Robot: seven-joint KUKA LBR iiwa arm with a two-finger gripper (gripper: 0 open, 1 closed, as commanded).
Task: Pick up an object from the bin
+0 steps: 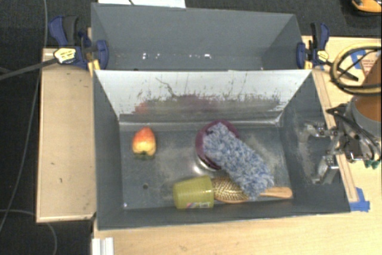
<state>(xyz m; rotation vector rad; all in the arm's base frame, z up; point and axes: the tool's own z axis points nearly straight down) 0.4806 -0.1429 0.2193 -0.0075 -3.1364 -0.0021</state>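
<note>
Five things lie in the bin [110, 146]: an apple [144, 142] alone at left, and a heap of mitt [242, 163], bowl [206, 149], cup [194, 193] and brush [265, 192] at front centre. The fingers [323, 171] hang spread and empty over the right wall, well apart from all. The apple looks the cleanest pick: centre over it, then descend straight.

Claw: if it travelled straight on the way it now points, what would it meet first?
Most likely the bare right wall of the bin, just below the claw. The brush and blue duster lie further left, though depth is unclear.
</note>
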